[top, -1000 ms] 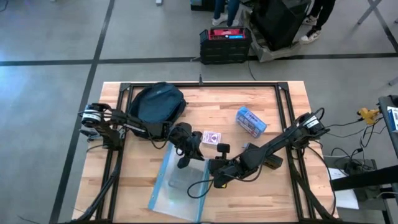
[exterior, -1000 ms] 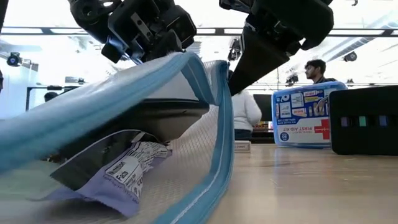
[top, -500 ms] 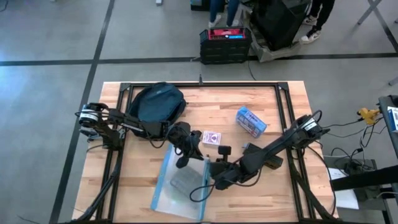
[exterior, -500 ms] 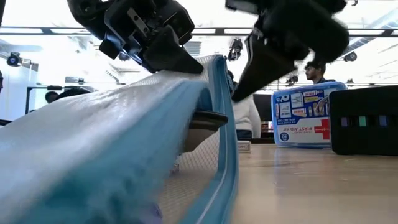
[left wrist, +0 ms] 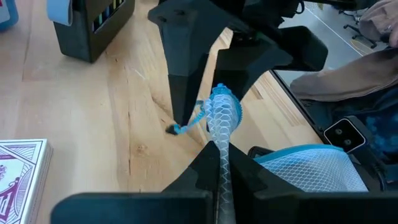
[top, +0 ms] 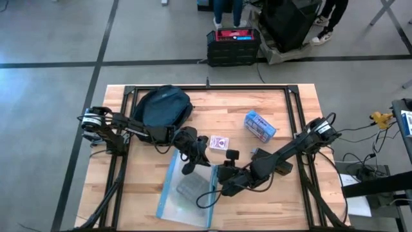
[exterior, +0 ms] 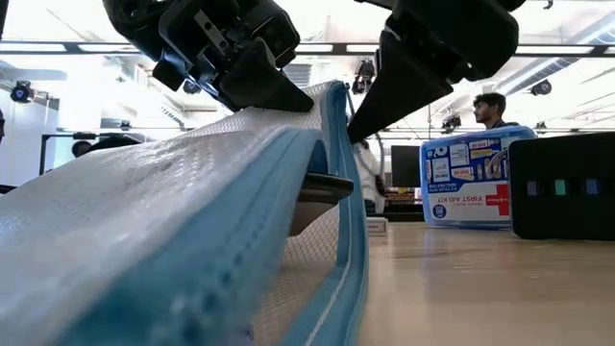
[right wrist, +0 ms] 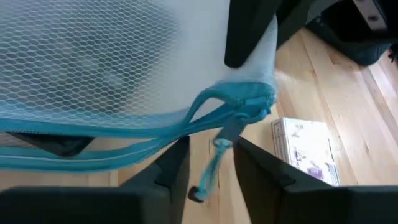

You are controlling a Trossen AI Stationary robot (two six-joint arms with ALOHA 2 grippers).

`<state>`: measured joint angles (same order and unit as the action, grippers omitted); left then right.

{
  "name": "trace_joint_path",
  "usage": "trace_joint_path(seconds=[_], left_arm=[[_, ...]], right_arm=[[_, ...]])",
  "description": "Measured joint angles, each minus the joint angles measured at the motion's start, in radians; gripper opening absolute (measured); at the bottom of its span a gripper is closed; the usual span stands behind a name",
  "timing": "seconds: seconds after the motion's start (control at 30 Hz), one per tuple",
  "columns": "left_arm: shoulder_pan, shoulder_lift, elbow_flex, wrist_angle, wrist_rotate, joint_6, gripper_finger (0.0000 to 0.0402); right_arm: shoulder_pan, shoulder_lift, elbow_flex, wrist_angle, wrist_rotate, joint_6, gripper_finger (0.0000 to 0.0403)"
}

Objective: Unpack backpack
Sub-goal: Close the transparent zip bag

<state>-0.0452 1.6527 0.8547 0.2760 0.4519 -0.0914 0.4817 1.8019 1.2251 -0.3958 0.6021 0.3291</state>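
The dark navy backpack [top: 163, 107] lies flat at the table's far left, untouched. In front of it lies a clear mesh zip bag [top: 188, 191] with a blue zip edge. My left gripper [top: 188, 162] is shut on the bag's far end. My right gripper [top: 225, 182] stands open just right of that end. Its fingers flank the small zip pull [right wrist: 221, 138], and I cannot tell whether they touch it. In the low view the raised bag [exterior: 192, 202] fills the foreground, with both grippers above it. My left gripper pinches the zip bag's blue-edged corner [left wrist: 222, 115] between its two fingers, coming slanting down from the table's left. That end is lifted off the wood, and the mesh [exterior: 173, 183] runs taut down from it. The bag's near end [top: 183, 216] stays on the table.
A playing-card box [top: 219, 143] lies just beyond the grippers. A blue first-aid kit [top: 259, 125] sits toward the far right, and a black box [top: 281, 168] is beside the right arm. A black case with a red top [top: 233, 45] stands on the floor beyond the table. People stand in the room behind.
The bag's held end has been raised and its mesh drawn taut. In the low view its upper layer now hides the packet that showed inside a second ago. The right gripper has opened slightly at the zip end. The backpack has not moved.
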Motion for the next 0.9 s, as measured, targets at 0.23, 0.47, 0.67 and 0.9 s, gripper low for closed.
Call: trace_joint_path(seconds=[0.23, 0.47, 0.67, 0.9], left_arm=[[0.0, 0.0, 0.0, 0.003, 0.0, 0.0, 0.0], [0.002, -0.001, 0.0, 0.004, 0.0, 0.003, 0.0], [0.005, -0.003, 0.0, -0.01, 0.0, 0.027, 0.0], [0.008, -0.008, -0.002, 0.015, 0.003, 0.028, 0.0]], right_arm=[[-0.004, 0.0, -0.016, 0.004, -0.006, -0.023, 0.0016], [0.016, 0.0, -0.041, 0.013, -0.082, 0.013, 0.0002], [0.055, 0.0, -0.085, 0.038, -0.148, 0.095, 0.0001], [0.072, 0.0, -0.144, 0.172, -0.188, 0.124, 0.0]])
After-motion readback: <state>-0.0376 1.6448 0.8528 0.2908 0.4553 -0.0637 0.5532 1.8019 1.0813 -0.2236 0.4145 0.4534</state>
